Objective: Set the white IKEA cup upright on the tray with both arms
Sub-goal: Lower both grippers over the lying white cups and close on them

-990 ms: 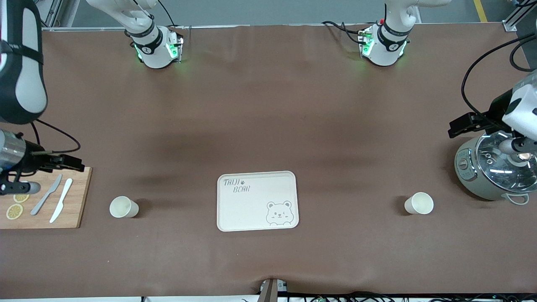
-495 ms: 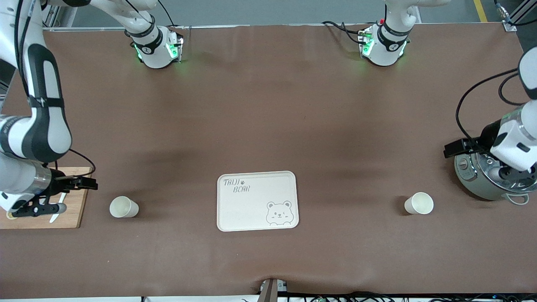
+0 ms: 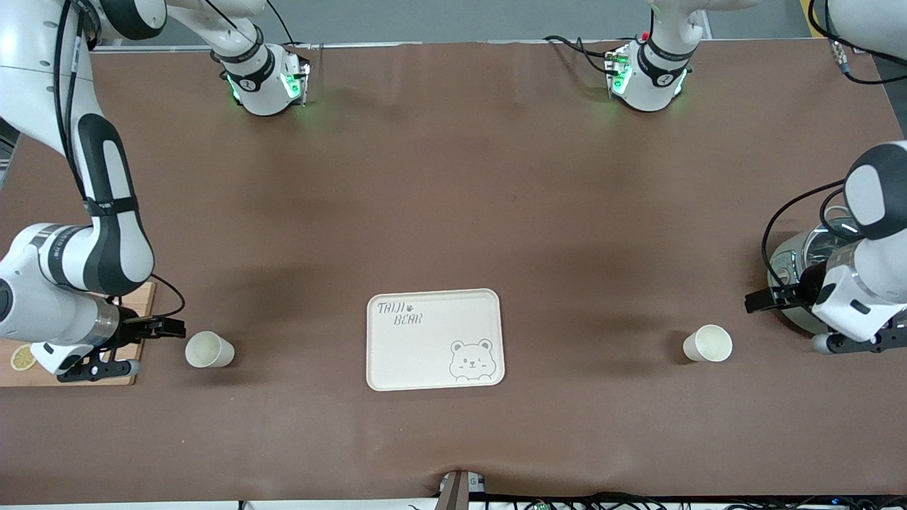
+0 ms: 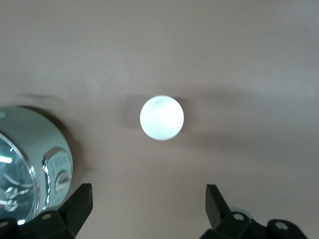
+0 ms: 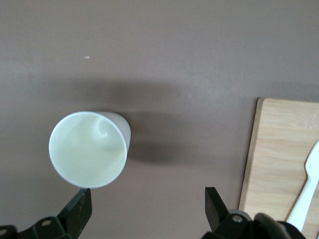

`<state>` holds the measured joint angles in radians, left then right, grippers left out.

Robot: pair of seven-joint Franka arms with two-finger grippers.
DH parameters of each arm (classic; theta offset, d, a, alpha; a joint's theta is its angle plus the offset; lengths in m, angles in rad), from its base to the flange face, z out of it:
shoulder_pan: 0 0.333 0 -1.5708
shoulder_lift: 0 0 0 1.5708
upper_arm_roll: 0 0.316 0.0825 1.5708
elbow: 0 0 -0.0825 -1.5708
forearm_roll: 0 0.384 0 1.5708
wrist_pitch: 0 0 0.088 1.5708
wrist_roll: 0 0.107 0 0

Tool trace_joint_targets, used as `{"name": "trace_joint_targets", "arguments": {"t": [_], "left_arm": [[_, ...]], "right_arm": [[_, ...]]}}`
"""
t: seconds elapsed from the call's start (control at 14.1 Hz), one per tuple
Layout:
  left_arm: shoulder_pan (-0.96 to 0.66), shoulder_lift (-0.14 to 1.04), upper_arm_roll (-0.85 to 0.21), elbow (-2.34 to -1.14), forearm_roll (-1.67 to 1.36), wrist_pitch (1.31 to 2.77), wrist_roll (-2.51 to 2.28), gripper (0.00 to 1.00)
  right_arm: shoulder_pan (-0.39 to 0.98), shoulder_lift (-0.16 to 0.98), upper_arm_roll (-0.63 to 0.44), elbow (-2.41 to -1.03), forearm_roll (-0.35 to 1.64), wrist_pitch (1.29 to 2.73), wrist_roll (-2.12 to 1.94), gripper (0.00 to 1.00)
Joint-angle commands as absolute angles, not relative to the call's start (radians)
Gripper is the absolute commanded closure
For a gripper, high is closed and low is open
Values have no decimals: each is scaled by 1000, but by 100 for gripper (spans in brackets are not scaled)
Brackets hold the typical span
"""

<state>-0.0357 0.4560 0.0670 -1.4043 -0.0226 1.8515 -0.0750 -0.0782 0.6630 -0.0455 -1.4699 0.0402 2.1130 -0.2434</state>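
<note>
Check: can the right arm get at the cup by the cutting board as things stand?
Probably yes. The right gripper is open beside the cup, which stands upright on bare table between the cutting board and the tray. Nothing lies between fingers and cup.

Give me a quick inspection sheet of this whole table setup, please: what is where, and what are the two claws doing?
Surface: brown table cover, slightly wrinkled.
Job's things: cream tray with nothing on it; one white cup upright toward the right arm's end, another cup upright toward the left arm's end.
Clutter: wooden board with a lemon slice and a white knife; cooker pot.
Grippers: right gripper open over its cup; left gripper open near the other cup.
Cables: black leads on both arms.
Surroundings: grey floor.
</note>
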Motion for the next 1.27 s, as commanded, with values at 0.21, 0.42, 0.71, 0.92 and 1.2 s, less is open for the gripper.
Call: {"name": "trace_joint_targets", "arguments": {"t": [0.21,0.42,0.71,0.92,1.2], "left_arm": [[-17,532,61,-1434,-8,1986,-46,0],[-15,560,61,-1485,-8,2078,-43,0],[-15,615,61,-1502,-6,2172,-43,0],[-14,650,63,-1534,-6,2256,-38,0],[2,675,63,-1566,-6,2341,-38,0]], "right_arm": [[-63,745,-40,-1413,44,2181,-247,0],[-61,781,-40,-1404,44,2235,-249,0],[-60,804,-40,-1387,46,2240,-247,0],[-55,811,-40,-1388,46,2240,-245,0],[-55,813,-40,-1390,48,2241,-248,0]]}}
